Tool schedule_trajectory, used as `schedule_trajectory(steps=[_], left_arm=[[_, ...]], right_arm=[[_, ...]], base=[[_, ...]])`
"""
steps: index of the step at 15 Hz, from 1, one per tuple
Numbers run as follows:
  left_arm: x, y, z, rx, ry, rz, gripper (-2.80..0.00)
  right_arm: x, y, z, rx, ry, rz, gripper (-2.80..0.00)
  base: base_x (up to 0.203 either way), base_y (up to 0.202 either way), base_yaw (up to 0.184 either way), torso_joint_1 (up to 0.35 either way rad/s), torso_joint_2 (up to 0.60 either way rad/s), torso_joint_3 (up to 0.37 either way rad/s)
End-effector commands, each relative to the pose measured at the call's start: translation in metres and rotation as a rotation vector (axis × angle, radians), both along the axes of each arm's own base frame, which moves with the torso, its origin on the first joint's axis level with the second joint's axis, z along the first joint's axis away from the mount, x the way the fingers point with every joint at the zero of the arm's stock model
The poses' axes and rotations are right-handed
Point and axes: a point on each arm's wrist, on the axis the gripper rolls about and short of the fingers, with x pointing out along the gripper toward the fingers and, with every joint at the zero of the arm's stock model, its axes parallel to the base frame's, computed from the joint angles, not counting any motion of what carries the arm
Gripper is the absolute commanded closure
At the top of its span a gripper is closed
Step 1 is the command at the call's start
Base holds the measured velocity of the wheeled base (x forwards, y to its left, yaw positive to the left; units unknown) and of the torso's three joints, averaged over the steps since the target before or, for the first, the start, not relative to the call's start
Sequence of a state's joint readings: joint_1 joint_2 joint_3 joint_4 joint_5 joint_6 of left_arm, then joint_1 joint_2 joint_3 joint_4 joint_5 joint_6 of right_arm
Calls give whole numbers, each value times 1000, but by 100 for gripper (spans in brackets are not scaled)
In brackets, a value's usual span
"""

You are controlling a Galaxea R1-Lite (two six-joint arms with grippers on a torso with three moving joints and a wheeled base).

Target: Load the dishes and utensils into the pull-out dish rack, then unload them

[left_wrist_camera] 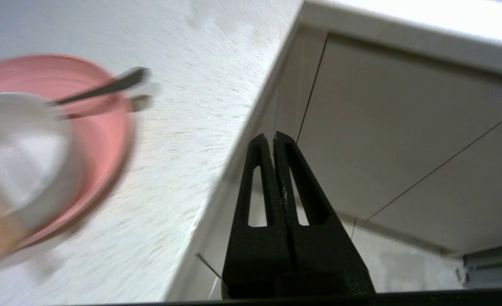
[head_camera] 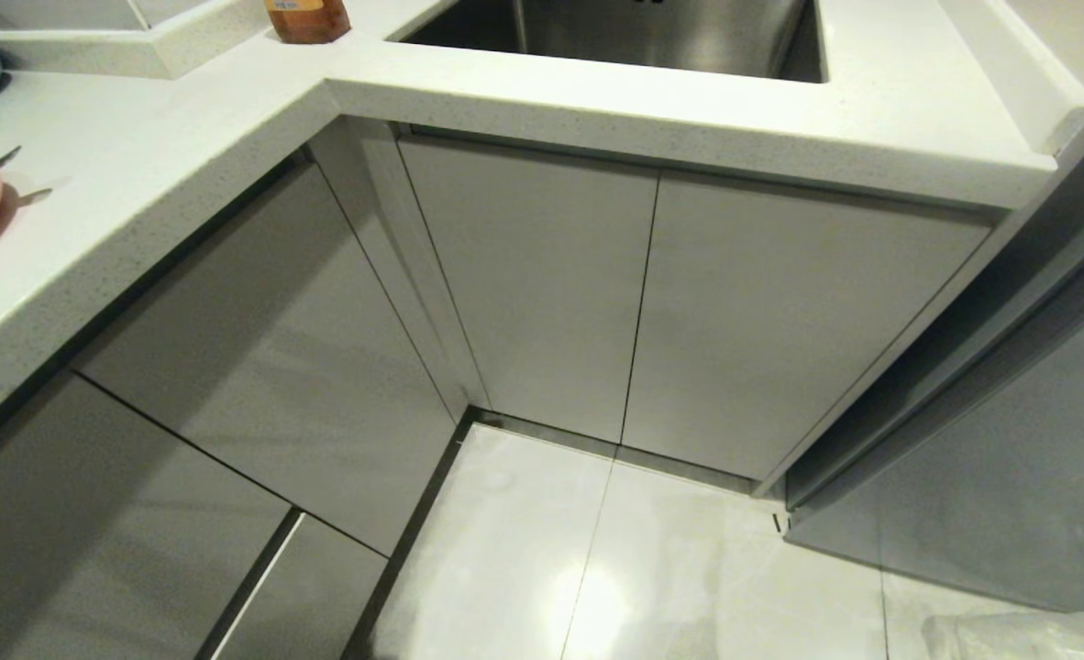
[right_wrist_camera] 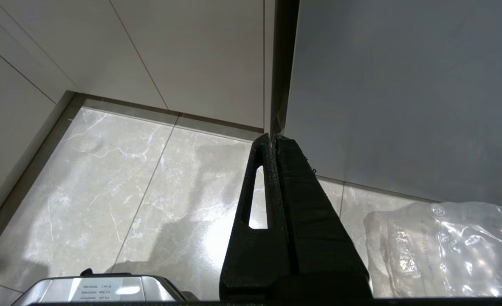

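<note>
Pink plate (left_wrist_camera: 106,140) on white counter (left_wrist_camera: 191,106), near its edge; white bowl (left_wrist_camera: 26,157) sits on plate, metal spoon (left_wrist_camera: 102,88) lying on plate beside bowl. Left gripper (left_wrist_camera: 273,138) beside counter edge, fingers pressed together, empty. Right gripper (right_wrist_camera: 273,138) low over floor tiles (right_wrist_camera: 149,191), fingers together, empty. Cabinet fronts (head_camera: 542,284) all closed.

Pink plate (left_wrist_camera: 106,140) on white counter (left_wrist_camera: 191,106)
</note>
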State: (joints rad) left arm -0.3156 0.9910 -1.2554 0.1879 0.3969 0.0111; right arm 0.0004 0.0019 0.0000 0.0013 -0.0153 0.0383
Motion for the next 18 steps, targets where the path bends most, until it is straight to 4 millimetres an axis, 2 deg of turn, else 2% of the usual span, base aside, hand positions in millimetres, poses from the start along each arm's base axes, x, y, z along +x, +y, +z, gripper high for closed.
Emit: schedule_trajectory(steps=[1,2,4,5,6,7,8,9,12,14,16,18], left_arm=[[-66,22,-2,-29,-148,42,0],[-88,26,-11,-24,-181,44,0],[-134,33,-45,18,-228,43,0],[-150,34,-70,48,-232,37,0],[-153,33,-95,60,-204,48,0],[-151,32,-114,50,-177,87,0],[-148,28,-125,45,-152,119,0],[-147,24,-138,57,-127,61,0],[-149,20,-203,119,-73,-10,0],[-134,19,-243,138,-26,-35,0],[-115,19,-273,151,-26,-44,0],[-106,18,-297,147,30,-58,0]], right_arm=[[0,0,-1,0,2,0,0],[0,0,-1,0,2,0,0],[0,0,-1,0,3,0,0],[0,0,0,0,1,0,0],[0,0,-1,0,3,1,0],[0,0,-1,0,3,1,0],[0,0,-1,0,3,1,0],[0,0,-1,0,2,1,0],[0,0,-1,0,3,0,0],[0,0,0,0,1,-1,0],[0,0,-1,0,3,0,0],[0,0,-1,0,3,1,0]], base=[[0,0,0,0,0,0],[0,0,0,0,0,0],[0,0,0,0,0,0],[0,0,0,0,0,0],[0,0,0,0,0,0],[0,0,0,0,0,0],[0,0,0,0,0,0],[0,0,0,0,0,0],[0,0,0,0,0,0],[0,0,0,0,0,0],[0,0,0,0,0,0],[0,0,0,0,0,0]])
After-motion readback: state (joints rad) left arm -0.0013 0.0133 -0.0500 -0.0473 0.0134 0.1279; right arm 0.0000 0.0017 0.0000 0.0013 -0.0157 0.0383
